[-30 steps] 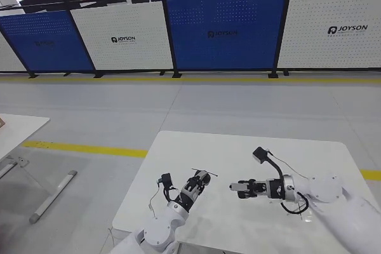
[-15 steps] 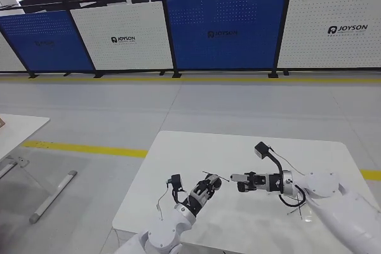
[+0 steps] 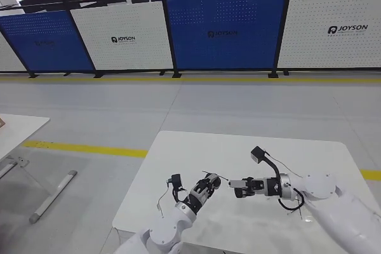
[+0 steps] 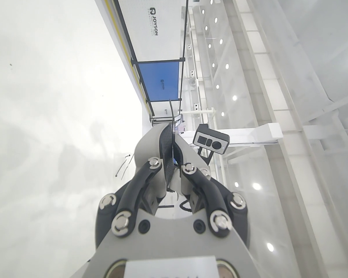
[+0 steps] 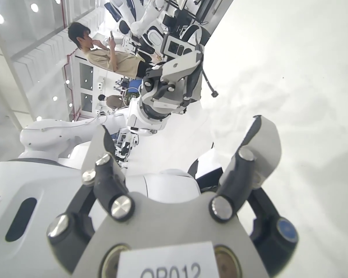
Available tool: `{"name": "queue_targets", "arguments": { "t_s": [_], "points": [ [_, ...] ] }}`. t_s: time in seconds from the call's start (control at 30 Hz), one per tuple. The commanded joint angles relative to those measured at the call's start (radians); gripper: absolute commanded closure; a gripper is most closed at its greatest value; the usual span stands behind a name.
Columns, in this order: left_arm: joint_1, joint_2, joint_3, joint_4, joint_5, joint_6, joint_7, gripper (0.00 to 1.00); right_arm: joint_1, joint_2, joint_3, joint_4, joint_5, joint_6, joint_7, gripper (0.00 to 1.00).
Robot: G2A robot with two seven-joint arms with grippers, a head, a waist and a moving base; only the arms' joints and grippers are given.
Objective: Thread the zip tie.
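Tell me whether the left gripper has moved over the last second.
Yes. In the top view the left gripper, shut on the zip tie, has shifted away from the left edge of the table, toward its middle.

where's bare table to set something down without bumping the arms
The far half of the table, from its far edge to the left gripper and right gripper, is bare. Crowded at the near middle, where they face each other with the zip tie between.

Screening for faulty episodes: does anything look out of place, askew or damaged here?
Nothing stands out. The left gripper is shut on the zip tie; the right gripper is open and empty, facing it over the table.
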Motion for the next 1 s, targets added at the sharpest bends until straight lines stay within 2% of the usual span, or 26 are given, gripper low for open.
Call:
{"name": "queue_targets", "arguments": {
  "t_s": [0.0,0.03,0.33,0.43,0.57,0.6,0.9,0.97],
  "points": [
    [0.000,-0.002,-0.002,0.001,-0.004,-0.004,-0.005,1.00,0.007,-0.007,0.000,0.014,0.004,-0.001,0.006,0.65],
    [0.001,-0.003,-0.004,0.000,-0.006,-0.004,-0.010,1.00,0.010,-0.009,-0.001,0.019,0.004,0.002,0.011,0.68],
    [0.031,-0.003,-0.032,-0.032,-0.021,-0.010,-0.066,1.00,0.026,-0.038,-0.006,0.061,0.016,0.016,0.036,0.67],
    [0.039,-0.003,-0.042,-0.039,-0.020,-0.009,-0.076,1.00,0.029,-0.046,-0.005,0.077,0.017,0.015,0.042,0.75],
    [0.050,-0.005,-0.045,-0.042,-0.008,-0.012,-0.077,1.00,0.029,-0.053,0.004,0.086,0.019,0.014,0.048,0.97],
    [0.051,-0.006,-0.046,-0.042,-0.007,-0.012,-0.078,1.00,0.028,-0.054,0.007,0.087,0.019,0.014,0.050,1.00],
    [0.059,-0.014,-0.044,-0.044,0.019,-0.018,-0.063,1.00,0.015,-0.059,0.033,0.089,0.010,0.018,0.058,1.00],
    [0.062,-0.015,-0.042,-0.046,0.047,-0.024,-0.053,0.00,0.011,-0.060,0.039,0.090,0.007,0.018,0.061,1.00]
  ]
}}
